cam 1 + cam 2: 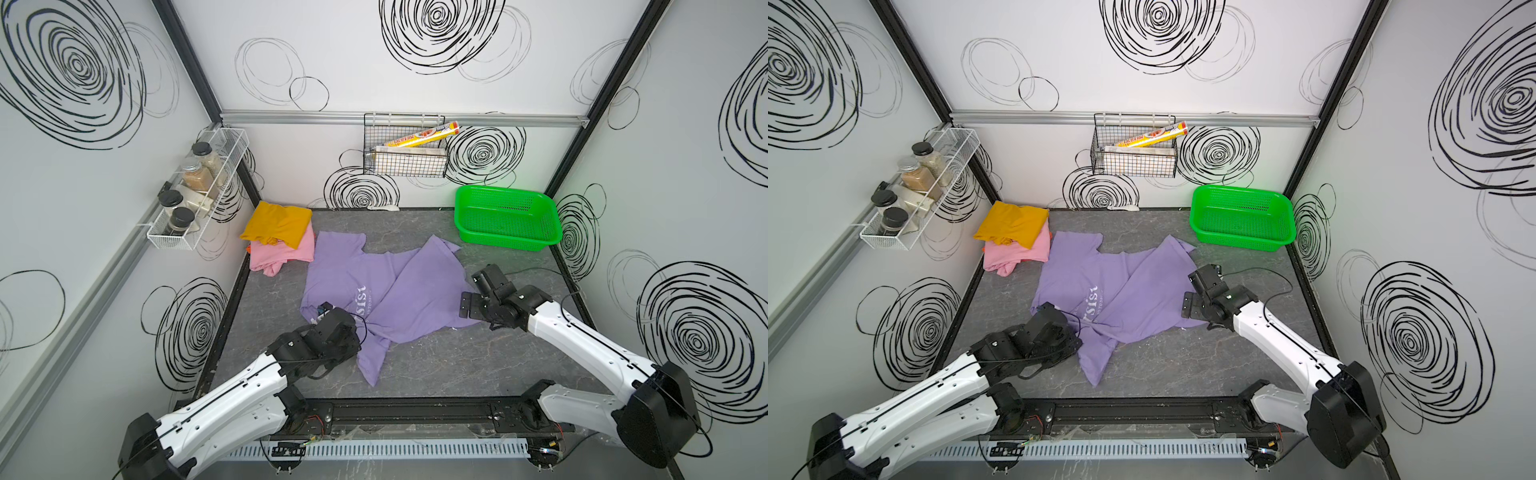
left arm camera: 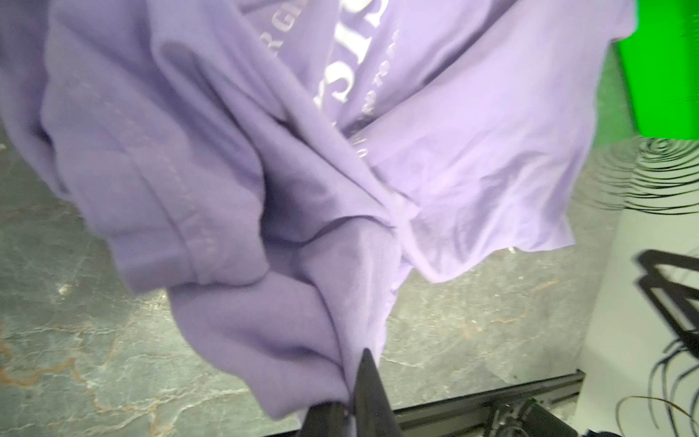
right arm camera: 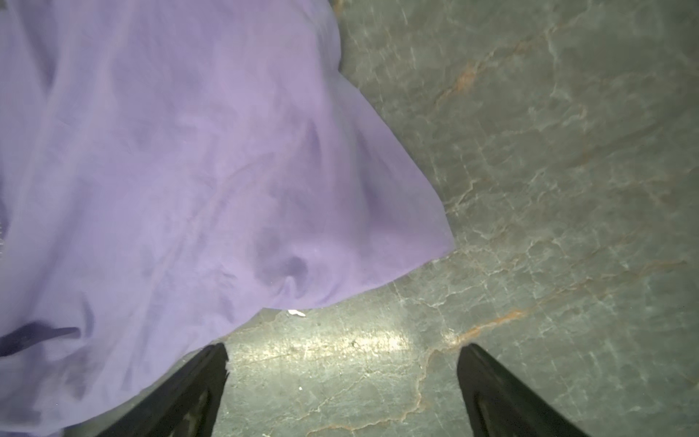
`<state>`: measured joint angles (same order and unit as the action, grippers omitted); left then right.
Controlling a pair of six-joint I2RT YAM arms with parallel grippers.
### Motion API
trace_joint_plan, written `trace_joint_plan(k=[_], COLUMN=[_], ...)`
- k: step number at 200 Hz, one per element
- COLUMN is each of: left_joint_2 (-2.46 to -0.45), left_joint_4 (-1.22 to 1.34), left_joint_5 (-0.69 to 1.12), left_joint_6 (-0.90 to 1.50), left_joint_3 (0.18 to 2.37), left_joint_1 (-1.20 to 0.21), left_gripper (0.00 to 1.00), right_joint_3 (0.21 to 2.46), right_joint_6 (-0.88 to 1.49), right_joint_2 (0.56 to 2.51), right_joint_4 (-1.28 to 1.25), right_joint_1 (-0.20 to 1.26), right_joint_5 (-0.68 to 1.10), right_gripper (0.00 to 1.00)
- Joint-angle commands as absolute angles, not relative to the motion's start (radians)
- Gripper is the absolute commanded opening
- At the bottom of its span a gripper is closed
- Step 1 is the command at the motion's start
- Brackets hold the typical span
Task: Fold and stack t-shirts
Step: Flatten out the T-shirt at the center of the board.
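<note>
Three t-shirts lie on your workspace. The lavender t-shirt (image 1: 399, 286) lies crumpled and partly folded across the middle of the tabletop (image 1: 457, 361), its white lettering facing up. Your left gripper (image 2: 351, 401) is clenched on a bunched fold at the shirt's near left edge, the fabric pinched between its fingers. Your right gripper (image 3: 342, 350) has its jaws spread wide and grasps nothing; it hovers above the shirt's right edge, one finger at the hem and the other over bare surface. At the far left corner the mustard-yellow t-shirt (image 1: 278, 224) rests folded on top of the pink t-shirt (image 1: 282, 253), and this stack touches the lavender sleeve.

The surface is dark grey with pale and rust-coloured marble veins. A green basket (image 1: 507, 218) stands at the far right corner. Around you the walls (image 1: 374, 50) are white with black scribbled swirls. A white wire rack (image 1: 195, 195) holding jars (image 1: 195, 174) hangs on the left wall, and a black wire basket (image 1: 405, 149) hangs on the back wall.
</note>
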<state>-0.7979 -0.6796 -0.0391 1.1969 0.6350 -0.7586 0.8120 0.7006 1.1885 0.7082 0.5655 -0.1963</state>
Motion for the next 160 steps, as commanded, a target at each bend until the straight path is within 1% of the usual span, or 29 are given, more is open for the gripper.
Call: trace_joint_plan(k=[1, 29, 53, 96, 126, 160], left_joint_2=[-0.792, -0.87, -0.927, -0.986, -0.987, -0.971], left_joint_4=[-0.727, -0.729, -0.701, -0.677, -0.674, -0.688], left_joint_5=[-0.112, -0.106, -0.078, -0.05, -0.04, -0.038], left_joint_6=[1.16, 1.099, 1.055, 1.01, 1.002, 1.003], left_joint_3=[0.781, 0.934, 0.999, 1.053, 1.06, 1.055], left_joint_1=[-0.758, -0.719, -0.687, -0.648, -0.635, -0.629], left_gripper=[0.0, 0.0, 0.0, 0.0, 0.0, 0.0], right_joint_3=[0.774, 0.727, 0.674, 0.599, 0.565, 0.585], right_joint_6=[0.741, 0.76, 0.777, 0.78, 0.775, 0.764], right_joint_2=[1.199, 1.187, 1.175, 1.201, 1.226, 1.295], right_joint_4=[0.692, 0.681, 0.65, 0.562, 0.492, 0.44], right_joint_1=[0.568, 0.569, 0.569, 0.569, 0.568, 0.568], right_joint_5=[-0.189, -0.184, -0.181, -0.202, -0.264, -0.343], right_gripper=[1.0, 1.0, 0.99, 0.97, 0.94, 0.94])
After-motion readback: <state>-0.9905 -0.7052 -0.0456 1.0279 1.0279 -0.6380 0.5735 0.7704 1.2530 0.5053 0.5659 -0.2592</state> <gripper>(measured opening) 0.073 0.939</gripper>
